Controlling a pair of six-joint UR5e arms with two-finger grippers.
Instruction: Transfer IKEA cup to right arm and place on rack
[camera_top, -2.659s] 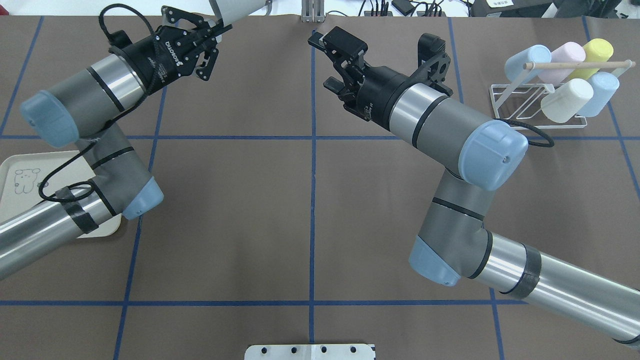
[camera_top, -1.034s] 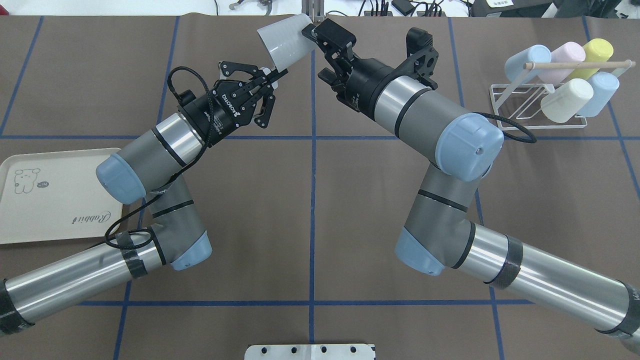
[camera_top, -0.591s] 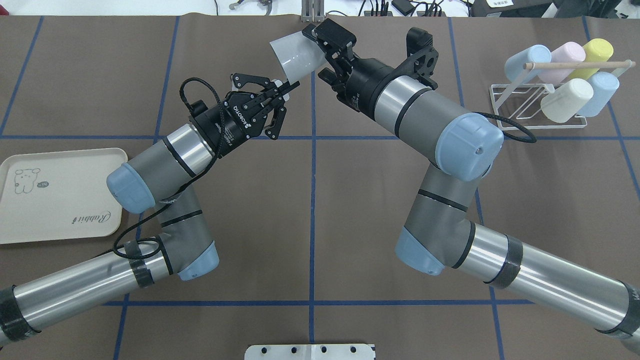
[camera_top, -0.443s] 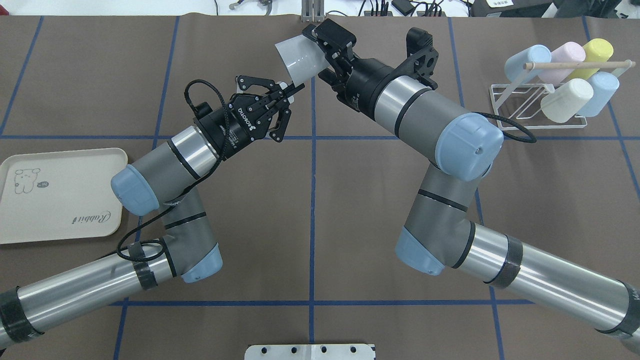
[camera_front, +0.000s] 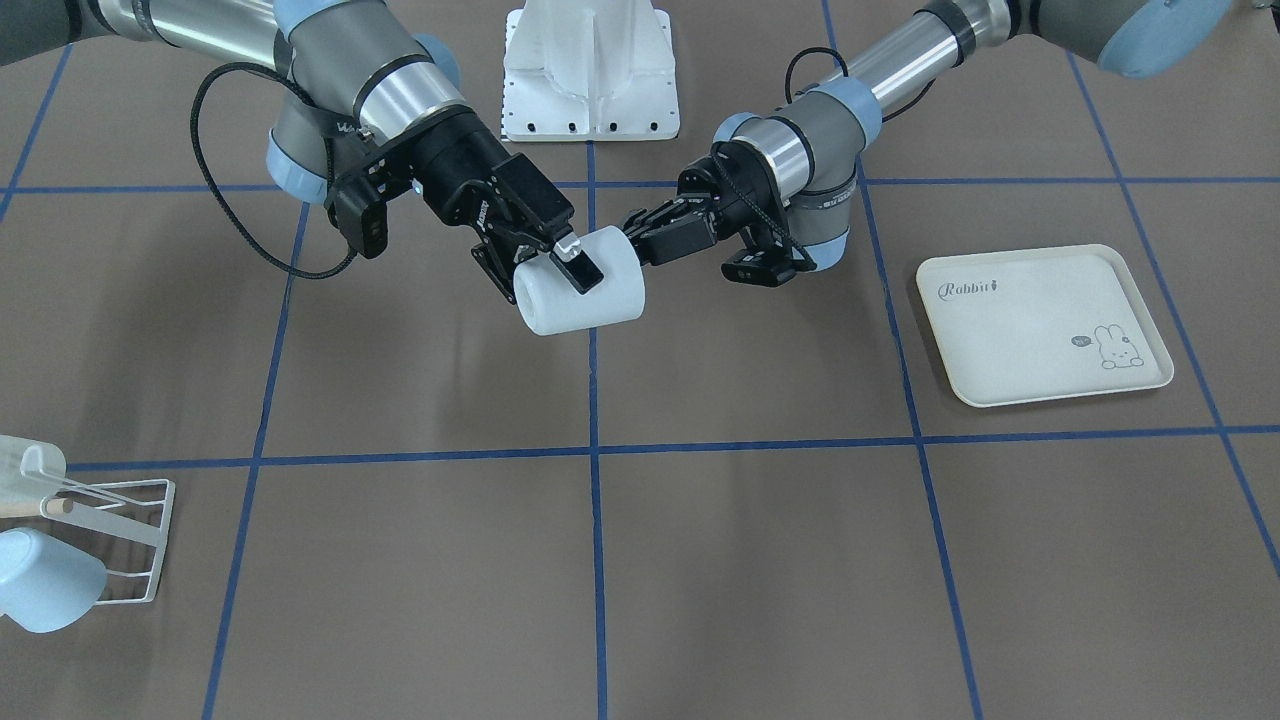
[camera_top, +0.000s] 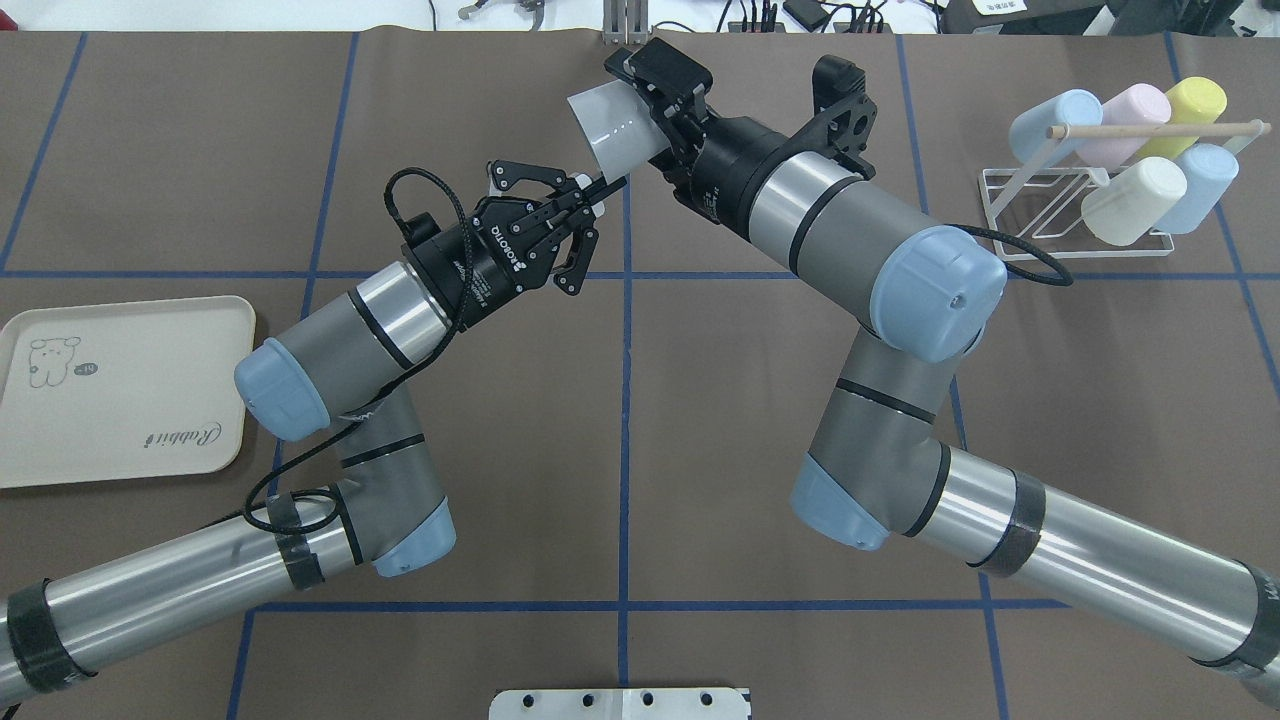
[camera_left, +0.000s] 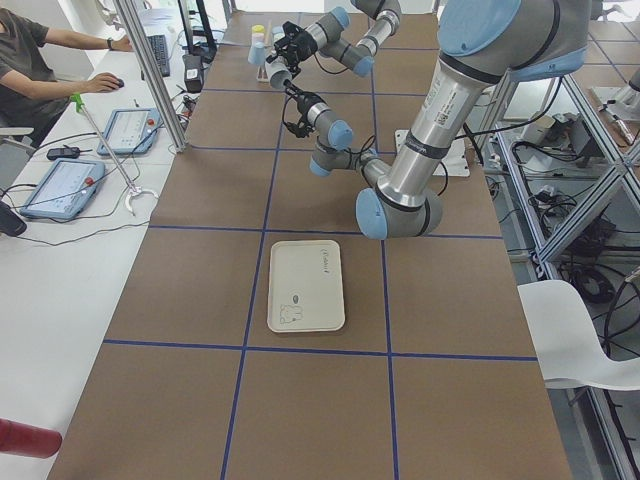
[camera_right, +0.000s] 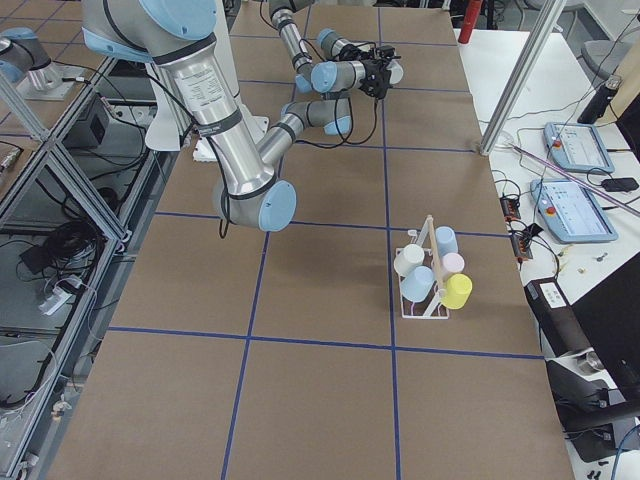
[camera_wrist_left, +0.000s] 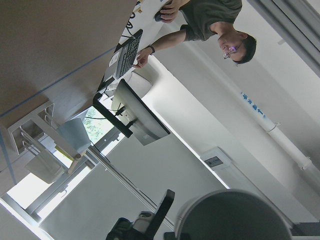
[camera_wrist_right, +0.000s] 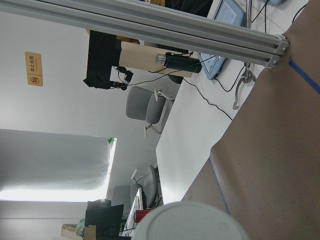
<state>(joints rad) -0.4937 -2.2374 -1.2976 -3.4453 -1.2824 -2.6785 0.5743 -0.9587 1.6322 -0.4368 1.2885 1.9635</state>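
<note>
Above the table (camera_front: 700, 560) hangs a smooth white cup (camera_front: 590, 298).

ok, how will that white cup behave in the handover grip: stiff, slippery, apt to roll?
Likely stiff: the white cup looks round and undented with the left hand pinching one end. Probably somewhat slippery: its wall shows a glossy highlight in the overhead view. Being cylindrical and held on its side, it would likely roll if dropped.

tbh the left arm (camera_top: 330, 340) and right arm (camera_top: 850, 230) look like twins: silver-grey tubes, light-blue joint caps, black tape bands, looping black cables, black ROBOTIQ-marked left gripper (camera_top: 598, 186).
</note>
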